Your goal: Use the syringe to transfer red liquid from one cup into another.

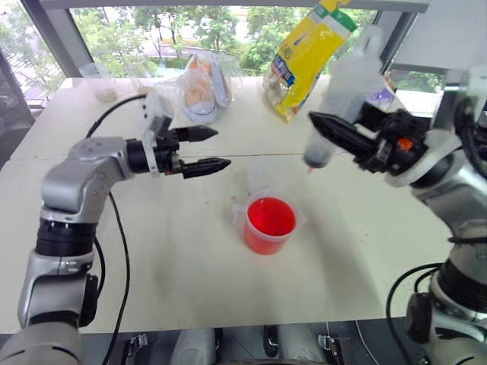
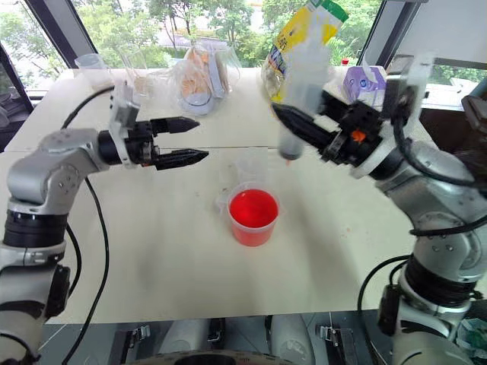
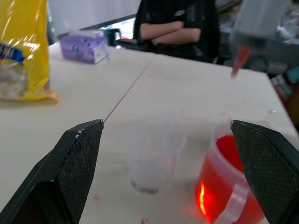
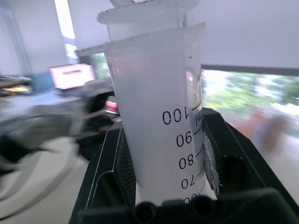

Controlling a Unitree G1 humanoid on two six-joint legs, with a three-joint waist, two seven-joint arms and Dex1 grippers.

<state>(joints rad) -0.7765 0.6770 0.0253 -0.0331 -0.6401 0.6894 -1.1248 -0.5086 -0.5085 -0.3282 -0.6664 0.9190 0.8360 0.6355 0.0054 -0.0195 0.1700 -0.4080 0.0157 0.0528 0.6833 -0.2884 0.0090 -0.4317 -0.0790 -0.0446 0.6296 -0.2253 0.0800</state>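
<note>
Left hand [image 1: 205, 149]: was held above the tabletop [image 1: 175, 258] at left of centre in the left eye view, its two black fingers spread wide apart with nothing between them.
Right hand [image 1: 338, 131]: was seen at upper right of the same view, its fingers clamped on the barrel of the syringe [image 1: 338, 106].
Syringe: was held upright in the air, orange-red tip [image 1: 311, 168] downward, plunger end at the top; black graduation marks were seen close up in the right wrist view.
Spouted cup [image 1: 269, 225]: was standing on the tabletop near the frame centre, below and left of the syringe tip, with red liquid [image 1: 271, 216] filling it.
Small clear cup [image 3: 154, 156]: was standing just beside the spouted cup, on its far side; a few reddish traces were visible inside it.
Background: a yellow bag [image 1: 308, 53] and a clear packet [image 1: 204, 87] were lying along the far edge; a purple box [image 3: 85, 46] was seen in the left wrist view, with a person [image 3: 180, 28] with folded arms behind the tabletop.
</note>
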